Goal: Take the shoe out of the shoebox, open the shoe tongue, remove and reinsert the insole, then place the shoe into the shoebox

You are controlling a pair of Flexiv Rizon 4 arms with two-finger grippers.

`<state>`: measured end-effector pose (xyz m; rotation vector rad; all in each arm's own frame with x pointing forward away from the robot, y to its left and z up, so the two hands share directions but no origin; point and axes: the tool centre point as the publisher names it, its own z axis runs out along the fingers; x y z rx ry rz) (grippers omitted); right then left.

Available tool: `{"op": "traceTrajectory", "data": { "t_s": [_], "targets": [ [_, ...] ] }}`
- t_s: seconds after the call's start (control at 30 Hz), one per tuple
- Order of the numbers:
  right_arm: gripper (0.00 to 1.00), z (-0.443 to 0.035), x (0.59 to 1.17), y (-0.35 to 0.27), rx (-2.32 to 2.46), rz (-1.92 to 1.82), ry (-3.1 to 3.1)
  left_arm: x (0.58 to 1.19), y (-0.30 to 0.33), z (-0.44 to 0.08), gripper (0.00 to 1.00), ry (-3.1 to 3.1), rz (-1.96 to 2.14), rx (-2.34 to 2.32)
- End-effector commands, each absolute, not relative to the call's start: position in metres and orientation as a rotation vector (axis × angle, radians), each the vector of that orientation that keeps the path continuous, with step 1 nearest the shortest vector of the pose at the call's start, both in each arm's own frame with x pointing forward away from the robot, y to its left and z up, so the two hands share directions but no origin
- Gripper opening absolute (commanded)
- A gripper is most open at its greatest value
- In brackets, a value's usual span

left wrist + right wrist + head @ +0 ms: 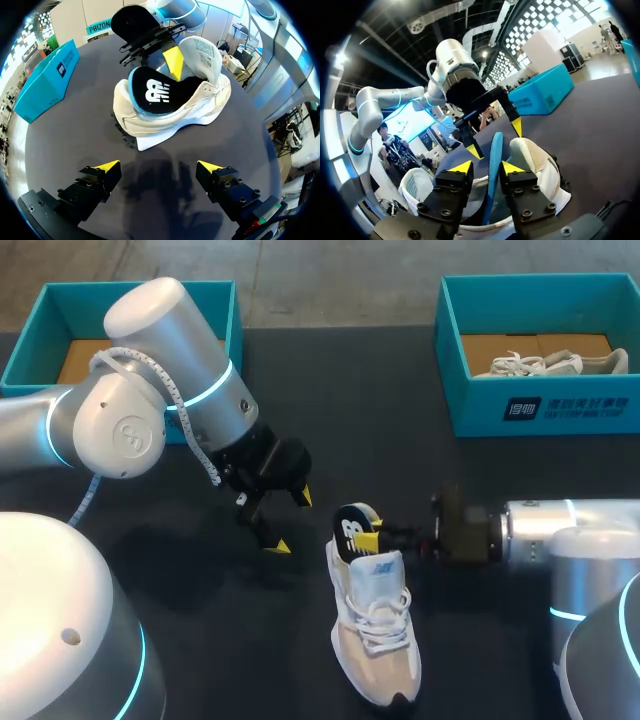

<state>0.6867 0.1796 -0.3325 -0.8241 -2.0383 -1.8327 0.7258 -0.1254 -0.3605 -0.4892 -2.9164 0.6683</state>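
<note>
Shoe: Our shoe (376,645), a white and beige sneaker, sits out of any box on the black table (350,410). It is upright on its sole near our edge, with the toe toward us, the heel toward the far side and white laces crossing its middle.
Tongue: The pale tongue (202,50) stands lifted over the shoe's opening, on the toe side of the insole.
Insole: The black insole (156,92), edged in blue, rises partly out of the heel opening. Its heel end is up in the air and its front end is down inside the shoe.
Right gripper: Our right gripper (487,167) comes in level from the right. It is closed to a narrow gap on the insole's raised end, with one yellow tip on each face.
Left gripper: Our left gripper (290,522) hangs above the table just left of the shoe's heel. Its fingers are spread wide and hold nothing, and they point at the shoe without touching it.
Right shoebox: The teal right shoebox (540,405) sits open at the far right, well apart from the shoe. A second shoe (550,362) lies inside on a brown floor.
Left shoebox: The teal left shoebox (40,330) sits open at the far left, partly hidden behind our left arm (170,370). We see a brown floor inside and cannot tell what else it holds.
</note>
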Motion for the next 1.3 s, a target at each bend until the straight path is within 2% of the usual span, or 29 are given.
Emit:
{"op": "traceTrajectory", "data": {
  "t_s": [0.03, 0.6, 0.9, 0.93, 0.97, 1.0, 1.03, 1.1, 1.3],
  "targets": [
    [0.00, -0.332, 0.686, 0.179, -0.839, -1.834, -2.044, 0.725, -0.125, -0.361, 1.00, -2.917, 0.669, -0.490],
    [0.00, -0.356, 0.676, 0.171, -0.997, -1.771, -1.946, 0.725, -0.125, -0.361, 1.00, -2.917, 0.669, -0.490],
    [0.00, -0.351, 0.672, 0.172, -0.980, -1.785, -1.940, 0.725, -0.125, -0.361, 1.00, -2.917, 0.669, -0.490],
    [0.04, -0.350, 0.673, 0.172, -0.974, -1.788, -1.942, 0.725, -0.125, -0.361, 1.00, -2.917, 0.669, -0.490],
    [0.15, -0.348, 0.674, 0.173, -0.965, -1.793, -1.944, 0.725, -0.125, -0.361, 1.00, -2.917, 0.669, -0.490],
    [0.31, -0.346, 0.676, 0.173, -0.954, -1.796, -1.948, 0.725, -0.125, -0.361, 1.00, -2.917, 0.669, -0.490],
    [0.37, -0.344, 0.677, 0.174, -0.947, -1.794, -1.952, 0.725, -0.125, -0.361, 1.00, -2.917, 0.669, -0.490],
    [0.39, -0.341, 0.682, 0.175, -0.931, -1.787, -1.962, 0.725, -0.125, -0.361, 1.00, -2.917, 0.669, -0.490],
    [0.26, -0.339, 0.697, 0.184, -0.851, -1.701, -1.960, 0.725, -0.125, -0.361, 1.00, -2.917, 0.669, -0.490]
  ]
}}
